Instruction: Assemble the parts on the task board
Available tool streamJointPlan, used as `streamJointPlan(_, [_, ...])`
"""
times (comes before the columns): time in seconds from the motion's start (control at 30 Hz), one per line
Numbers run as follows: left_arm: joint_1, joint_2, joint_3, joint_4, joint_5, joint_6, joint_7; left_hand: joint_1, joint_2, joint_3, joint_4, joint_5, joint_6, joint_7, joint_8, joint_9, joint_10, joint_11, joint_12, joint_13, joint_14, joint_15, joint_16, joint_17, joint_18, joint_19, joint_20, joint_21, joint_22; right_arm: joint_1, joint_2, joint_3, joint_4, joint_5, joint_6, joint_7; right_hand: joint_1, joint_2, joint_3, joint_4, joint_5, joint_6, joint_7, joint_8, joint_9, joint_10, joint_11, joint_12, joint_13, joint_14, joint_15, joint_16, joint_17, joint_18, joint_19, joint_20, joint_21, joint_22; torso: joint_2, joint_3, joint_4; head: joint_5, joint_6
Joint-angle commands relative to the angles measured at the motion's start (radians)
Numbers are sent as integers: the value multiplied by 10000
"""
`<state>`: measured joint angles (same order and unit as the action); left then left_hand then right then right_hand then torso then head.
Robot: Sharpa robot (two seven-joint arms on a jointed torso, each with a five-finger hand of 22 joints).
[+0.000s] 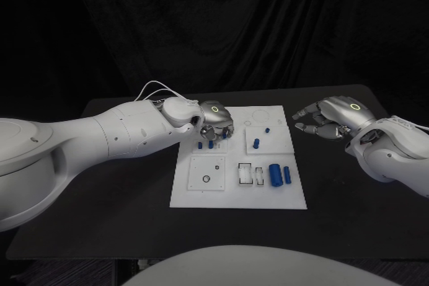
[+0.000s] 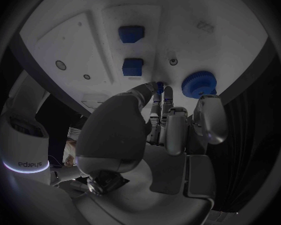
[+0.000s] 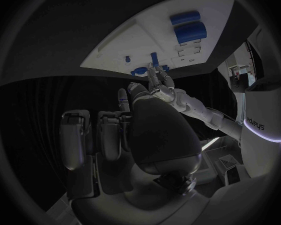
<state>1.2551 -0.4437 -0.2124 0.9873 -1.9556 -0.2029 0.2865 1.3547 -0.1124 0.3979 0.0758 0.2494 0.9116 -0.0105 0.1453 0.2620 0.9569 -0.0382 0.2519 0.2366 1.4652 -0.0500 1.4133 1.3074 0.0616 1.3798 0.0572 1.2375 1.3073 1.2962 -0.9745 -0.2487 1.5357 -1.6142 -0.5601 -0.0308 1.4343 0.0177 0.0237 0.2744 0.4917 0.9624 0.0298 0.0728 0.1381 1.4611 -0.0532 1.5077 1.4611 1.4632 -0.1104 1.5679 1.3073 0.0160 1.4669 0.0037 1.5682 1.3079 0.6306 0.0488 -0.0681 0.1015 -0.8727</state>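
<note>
The white task board (image 1: 237, 190) lies in the middle of the black table. My left hand (image 1: 214, 121) hovers over its far left part with the fingers pointing down. In the left wrist view the thumb and a fingertip reach for a small blue peg (image 2: 158, 87), close to a blue gear (image 2: 198, 82) and two blue square blocks (image 2: 133, 66). Two blue pegs (image 1: 256, 142) stand in the far right panel. Two blue cylinders (image 1: 281, 174) lie in the near right part. My right hand (image 1: 326, 121) hangs to the right of the board, fingers apart and holding nothing.
A square panel with a small ring (image 1: 211, 173) sits in the board's near left part, beside rectangular slots (image 1: 245, 174). Bare black table (image 1: 107, 205) surrounds the board on all sides.
</note>
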Motion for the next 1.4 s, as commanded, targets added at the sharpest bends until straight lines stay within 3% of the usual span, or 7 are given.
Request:
streamJointPlan(0.03, [-39,23,1,-58,-96,1,-3,-43,121,40,-63,64,162,23,119,72,129,-5,56,21,-68,-15,-42,350,69,70,7,8,1699,-22,3,9,-2,-52,-1,-174,87,-6,63,-4,40,23,15,-56,-15,728,-25,5,342,1076,56,29,2635,-160,1039,73,26,2629,-8,2,1,4,1])
streamJointPlan(0.9, [-192,26,1,-197,-96,-800,21,13,409,-16,-274,113,827,54,561,405,759,-103,182,152,-115,-4,-153,150,62,97,10,8,1705,-29,23,9,-12,54,25,-130,104,-1,82,-14,43,38,17,-47,-14,721,-25,-7,328,1076,54,29,2635,-160,1039,71,26,2629,6,-1,-3,14,1])
streamJointPlan(1.2, [-175,-487,2,310,-95,-1617,-107,91,309,47,-417,77,789,83,488,406,805,-77,103,118,-80,-14,-157,129,40,187,8,128,1737,-41,-48,9,18,54,37,-134,114,-9,92,-23,42,42,21,-44,-14,717,-23,-14,320,1076,53,29,2635,-160,1039,70,26,2629,-4,-2,-4,-18,1])
streamJointPlan(1.4, [-4,-1178,1,1158,-92,-1996,-216,67,218,148,-463,54,864,100,464,420,952,-62,69,88,47,-45,-52,256,10,324,-3,313,1787,-54,-129,8,25,54,60,-149,115,-11,94,-23,41,41,23,-45,-15,715,-22,-18,315,1076,53,29,2635,-160,1039,70,26,2629,-6,-1,11,-49,1])
